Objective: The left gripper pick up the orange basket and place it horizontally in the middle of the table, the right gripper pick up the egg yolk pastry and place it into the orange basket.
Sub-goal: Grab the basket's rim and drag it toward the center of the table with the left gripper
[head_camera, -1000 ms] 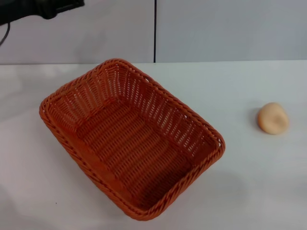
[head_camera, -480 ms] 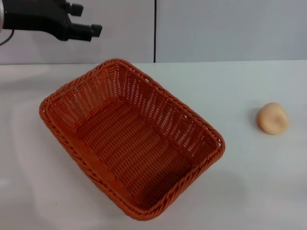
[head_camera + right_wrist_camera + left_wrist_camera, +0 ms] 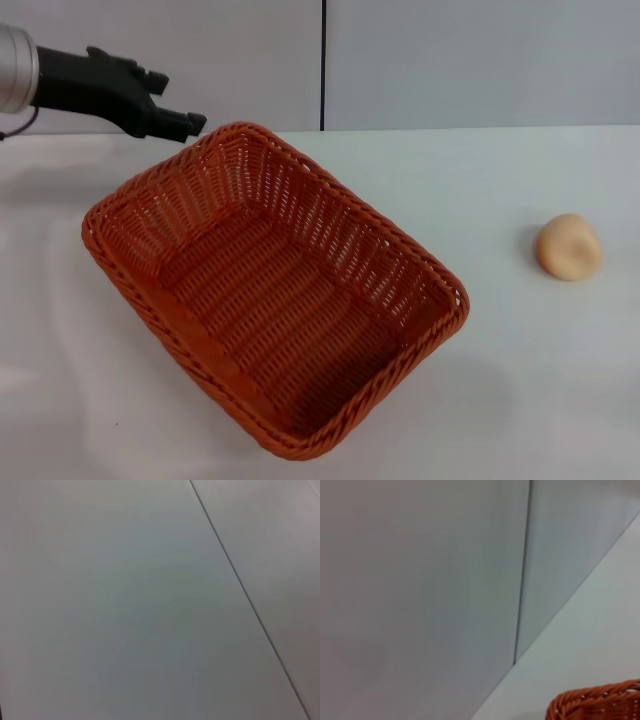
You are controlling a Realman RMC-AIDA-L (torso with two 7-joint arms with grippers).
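White bench point(image 3: 520, 400) under grey wall panels. Large burnt-orange woven wicker basket point(image 3: 270, 290) sits skewed at bench centre-left, long axis running 10 to 4 o'clock. Small round peach-cream egg yolk pastry point(image 3: 569, 246) at 3 o'clock, well apart. Left end effector point(image 3: 180, 118), black, fingers slightly spread, hangs near basket's far corner, 11 o'clock.

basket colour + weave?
Burnt orange woven wicker basket, openwork sides, braided rim; clearest in the head view.

orange woven basket point(image 3: 270, 290), peach pastry point(image 3: 569, 247), blk end effector point(image 3: 178, 120)
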